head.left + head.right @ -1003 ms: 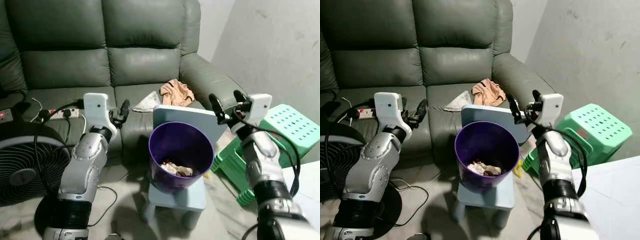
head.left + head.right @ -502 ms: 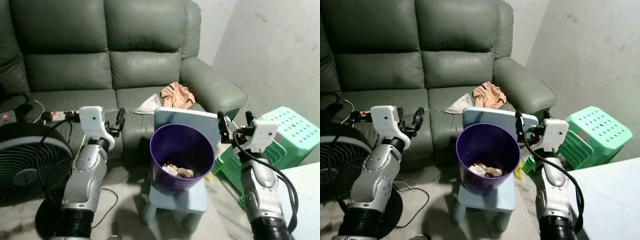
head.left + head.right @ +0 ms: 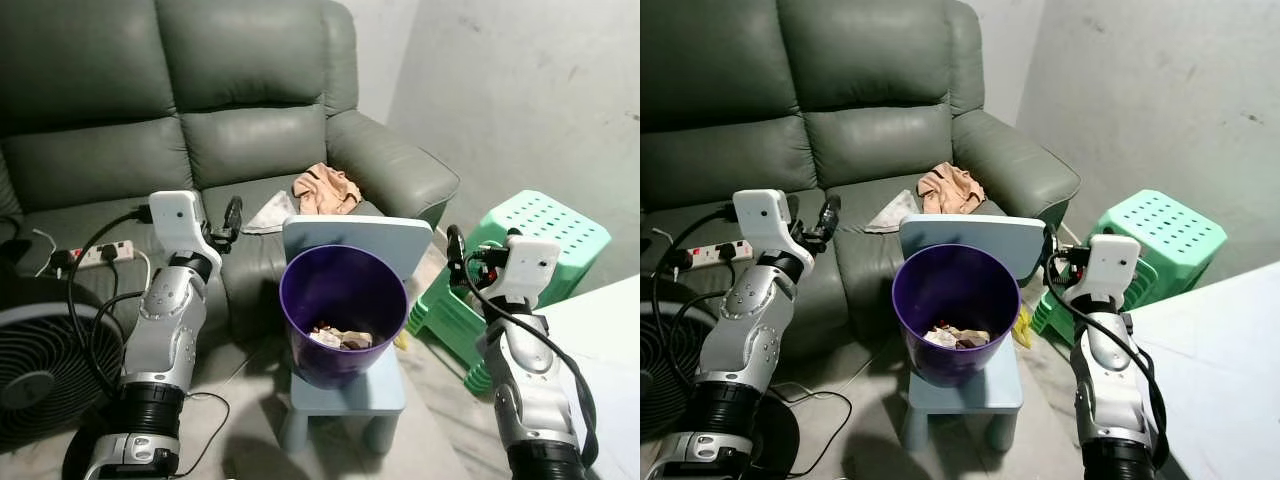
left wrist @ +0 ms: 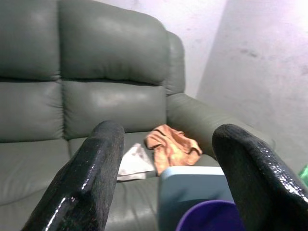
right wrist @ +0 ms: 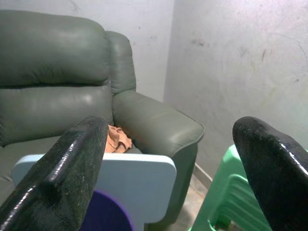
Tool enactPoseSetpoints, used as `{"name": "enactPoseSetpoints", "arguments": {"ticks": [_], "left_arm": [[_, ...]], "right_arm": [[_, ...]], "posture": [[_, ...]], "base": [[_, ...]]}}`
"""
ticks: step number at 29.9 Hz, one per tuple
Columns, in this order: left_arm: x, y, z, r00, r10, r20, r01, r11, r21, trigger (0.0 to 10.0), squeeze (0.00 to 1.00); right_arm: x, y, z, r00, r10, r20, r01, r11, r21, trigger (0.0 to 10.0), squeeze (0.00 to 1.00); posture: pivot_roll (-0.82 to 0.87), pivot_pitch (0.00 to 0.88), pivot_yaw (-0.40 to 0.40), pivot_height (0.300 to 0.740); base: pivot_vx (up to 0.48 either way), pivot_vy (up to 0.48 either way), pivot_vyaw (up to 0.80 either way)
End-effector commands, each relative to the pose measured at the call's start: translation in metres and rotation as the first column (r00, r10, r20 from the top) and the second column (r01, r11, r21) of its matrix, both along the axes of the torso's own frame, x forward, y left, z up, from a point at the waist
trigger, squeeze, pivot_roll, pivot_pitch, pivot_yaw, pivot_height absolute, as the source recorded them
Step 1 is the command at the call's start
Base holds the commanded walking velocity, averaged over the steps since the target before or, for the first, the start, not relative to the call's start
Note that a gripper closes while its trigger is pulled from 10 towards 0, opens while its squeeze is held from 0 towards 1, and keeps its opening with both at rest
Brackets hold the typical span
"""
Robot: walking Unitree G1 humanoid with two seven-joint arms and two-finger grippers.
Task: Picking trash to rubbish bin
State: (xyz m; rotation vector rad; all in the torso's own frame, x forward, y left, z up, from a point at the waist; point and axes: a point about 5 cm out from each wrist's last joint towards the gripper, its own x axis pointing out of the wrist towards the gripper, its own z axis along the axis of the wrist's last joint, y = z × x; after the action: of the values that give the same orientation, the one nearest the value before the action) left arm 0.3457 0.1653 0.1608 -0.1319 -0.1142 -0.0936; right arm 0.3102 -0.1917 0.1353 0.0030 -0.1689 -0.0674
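A grey-green leather sofa (image 3: 180, 110) runs along the back wall. On its right seat cushion lies a crumpled peach cloth (image 3: 322, 187), with a pale paper or rag (image 3: 268, 212) just beside it. A white power strip (image 3: 95, 254) with cables rests on the left cushion. A black fan (image 3: 35, 370) stands on the floor at the left. Green plastic stools (image 3: 520, 240) are stacked against the right wall, and a small light-blue child's chair (image 3: 345, 385) stands on the floor between fan and stools.

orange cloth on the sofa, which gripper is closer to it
Left. The left gripper hangs in front of the sofa, short of the orange cloth, fingers open. The right gripper hangs past the purple bin, near the green stool, also open.
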Motion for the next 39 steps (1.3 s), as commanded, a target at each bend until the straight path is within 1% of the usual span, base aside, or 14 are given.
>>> {"name": "enactPoseSetpoints", "arguments": {"ticks": [1,6,13,14,15,17,19,28,31,39], "left_arm": [[0.004,-0.009,0.007,0.999,-0.037,0.028,0.036,0.999,0.006,10.0,0.00],[0.007,-0.016,0.007,0.997,-0.072,0.038,0.071,0.997,0.028,10.0,0.00],[0.007,-0.019,0.005,0.996,-0.081,0.027,0.081,0.997,0.004,10.0,0.00],[0.007,-0.020,0.004,0.996,-0.081,0.026,0.081,0.997,-0.003,10.0,0.00],[0.007,-0.020,0.003,0.997,-0.078,0.020,0.079,0.996,-0.033,10.0,0.00],[0.007,-0.020,0.002,0.997,-0.077,0.009,0.078,0.996,-0.036,10.0,0.00],[0.007,-0.020,0.001,0.997,-0.072,0.003,0.072,0.997,-0.009,10.0,0.00],[0.007,-0.019,0.000,0.998,-0.063,0.000,0.063,0.998,0.005,10.0,0.00],[0.007,-0.019,0.000,0.998,-0.066,-0.003,0.066,0.998,-0.004,10.0,0.00],[0.006,-0.019,0.001,0.997,-0.077,0.002,0.077,0.997,0.018,10.0,0.00]], "right_arm": [[-0.001,0.001,0.006,1.000,-0.015,0.013,0.016,1.000,-0.014,10.0,0.00],[-0.001,0.004,0.007,1.000,-0.018,0.008,0.018,0.999,-0.033,10.0,0.00],[-0.003,0.007,0.005,1.000,-0.006,-0.003,0.006,0.999,-0.048,10.0,0.00],[-0.003,0.007,0.005,1.000,-0.004,-0.006,0.004,0.999,-0.054,10.0,0.00],[-0.004,0.007,0.003,1.000,-0.002,-0.010,0.002,0.998,-0.058,10.0,0.00],[-0.005,0.008,0.003,1.000,-0.001,-0.013,0.001,0.998,-0.058,10.0,0.00],[-0.006,0.008,0.001,1.000,0.000,-0.019,-0.002,0.998,-0.061,10.0,0.00],[-0.008,0.008,0.000,1.000,-0.002,-0.028,-0.001,0.997,-0.076,10.0,0.00],[-0.009,0.009,-0.001,1.000,0.001,-0.029,-0.003,0.997,-0.076,10.0,0.00],[-0.010,0.011,-0.002,0.999,0.006,-0.034,-0.009,0.997,-0.074,10.0,0.00]], "posture": [[-0.03,0.000,-0.038,0.740],[-0.03,0.000,-0.037,0.740],[-0.03,0.000,-0.041,0.740],[-0.03,0.000,-0.041,0.740],[-0.03,0.000,-0.043,0.740],[-0.03,0.000,-0.044,0.740],[-0.03,0.000,-0.046,0.740],[-0.03,0.000,-0.048,0.740],[-0.03,0.000,-0.047,0.740],[-0.03,0.000,-0.048,0.740]], "base": [[0.000,0.000,-0.74],[0.000,0.000,-0.74],[0.000,0.000,-0.74],[0.000,0.000,-0.74],[0.000,0.000,-0.73],[0.000,0.000,-0.73],[0.000,0.000,-0.73],[0.000,0.000,-0.73],[0.000,0.000,-0.73],[0.000,0.000,-0.72]]}}
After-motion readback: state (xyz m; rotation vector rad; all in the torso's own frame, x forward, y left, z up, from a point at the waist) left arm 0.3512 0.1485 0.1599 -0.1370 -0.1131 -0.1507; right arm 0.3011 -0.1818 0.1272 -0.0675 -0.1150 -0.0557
